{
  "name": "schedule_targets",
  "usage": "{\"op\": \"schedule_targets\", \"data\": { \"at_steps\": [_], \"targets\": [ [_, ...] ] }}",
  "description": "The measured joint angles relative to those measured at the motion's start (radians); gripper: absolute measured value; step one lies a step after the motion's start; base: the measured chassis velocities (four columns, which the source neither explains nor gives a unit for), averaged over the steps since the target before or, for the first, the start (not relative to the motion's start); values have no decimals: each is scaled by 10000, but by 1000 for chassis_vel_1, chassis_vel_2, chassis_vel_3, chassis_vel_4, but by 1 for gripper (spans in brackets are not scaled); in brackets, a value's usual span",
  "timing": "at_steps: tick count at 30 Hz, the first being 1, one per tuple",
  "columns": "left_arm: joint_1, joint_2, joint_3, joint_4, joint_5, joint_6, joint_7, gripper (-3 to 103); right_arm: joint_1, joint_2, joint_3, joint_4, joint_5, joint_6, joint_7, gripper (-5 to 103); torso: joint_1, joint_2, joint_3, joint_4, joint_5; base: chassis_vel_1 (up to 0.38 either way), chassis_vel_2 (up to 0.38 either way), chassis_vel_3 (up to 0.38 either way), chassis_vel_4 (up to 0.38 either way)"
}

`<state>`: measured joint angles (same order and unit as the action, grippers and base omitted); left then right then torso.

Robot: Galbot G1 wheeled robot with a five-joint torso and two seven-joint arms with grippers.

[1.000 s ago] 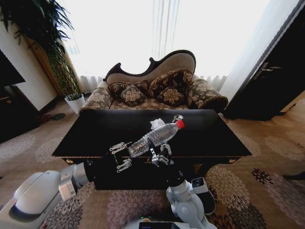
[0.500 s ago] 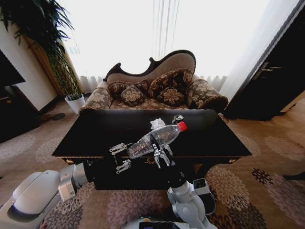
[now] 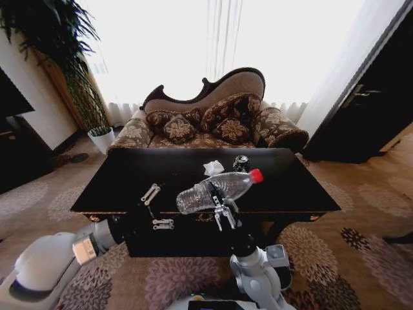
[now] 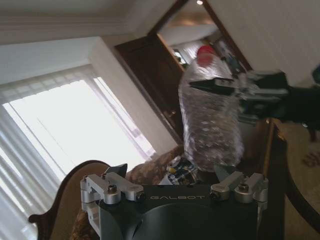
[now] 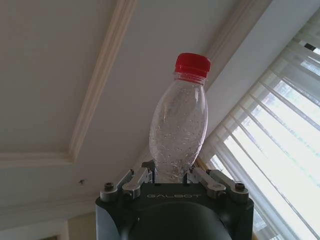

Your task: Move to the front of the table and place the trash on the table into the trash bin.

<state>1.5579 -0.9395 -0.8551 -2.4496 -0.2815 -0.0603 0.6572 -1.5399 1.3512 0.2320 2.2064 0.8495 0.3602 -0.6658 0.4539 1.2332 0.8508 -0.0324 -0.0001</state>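
Behind the black table (image 3: 116,184) we see a patterned sofa (image 3: 213,119). Our left arm reaches forward, its left pincer (image 3: 155,207) spread and empty; it has pulled away from the plastic bottle (image 3: 216,189) since a second ago. Our right pincer (image 3: 221,212) pinches that bottle's middle, lifted above the table's front edge. Tissue (image 3: 213,168) and can (image 3: 241,163) lie on the tabletop beyond.
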Motion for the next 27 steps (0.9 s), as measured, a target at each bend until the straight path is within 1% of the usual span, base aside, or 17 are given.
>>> {"op": "schedule_targets", "data": {
  "at_steps": [1,4,5,8,9,11,13,15,17,20,21,23,27],
  "targets": [
    [23,-364,-1,110,-261,36,-61,99,-22,19,149,-104,-17,85,-185,25,0,0,0,1,-1,0,0,0,0],
    [31,-1051,-106,342,-1176,294,-379,100,-148,33,417,-339,-52,230,-791,25,0,0,0,0,0,0,0,0,0],
    [31,-1051,-106,342,-1176,294,-379,100,-148,33,417,-339,-52,230,-791,25,0,0,0,0,0,0,0,0,0],
    [-38,-1600,-342,450,-2212,631,-740,100,-307,21,606,-632,-158,450,-1517,25,0,0,0,-1,0,0,0,0,0],
    [-38,-1600,-342,450,-2212,631,-740,100,-307,21,606,-632,-158,450,-1517,25,0,0,0,-1,0,0,0,0,0],
    [-79,-1846,-507,453,-2662,856,-974,100,-376,17,679,-916,-281,659,-1982,25,0,0,0,0,0,0,0,0,0],
    [-109,-1994,-663,453,-3018,1009,-1082,100,-422,14,727,-1247,-442,880,-2443,25,0,0,0,-1,0,0,0,0,0],
    [-118,-2096,-801,438,-3232,1076,-1110,100,-437,14,773,-1629,-699,1074,-2852,25,0,0,0,-1,0,0,0,0,0],
    [-119,-2128,-857,424,-3289,1092,-1117,100,-437,14,785,-1786,-831,1144,-2977,25,0,0,0,0,0,0,0,0,0],
    [-124,-2249,-1100,348,-3493,1142,-1134,100,-330,3,855,-2814,-1642,1553,-3491,25,0,0,0,-1,-1,0,0,0,0],
    [-124,-2249,-1100,348,-3493,1142,-1134,100,-330,3,855,-2814,-1642,1553,-3491,25,0,0,0,-1,-1,0,0,0,0],
    [-126,-2304,-1332,283,-3682,1180,-1156,100,-107,-16,976,-3677,-2227,1861,-3879,25,0,0,0,0,-1,0,0,0,0],
    [-127,-2304,-1680,241,-3965,1233,-1198,100,64,-84,1001,-4523,-2515,2005,-4151,25,0,0,0,-1,0,0,0,0,0]
  ]
}}
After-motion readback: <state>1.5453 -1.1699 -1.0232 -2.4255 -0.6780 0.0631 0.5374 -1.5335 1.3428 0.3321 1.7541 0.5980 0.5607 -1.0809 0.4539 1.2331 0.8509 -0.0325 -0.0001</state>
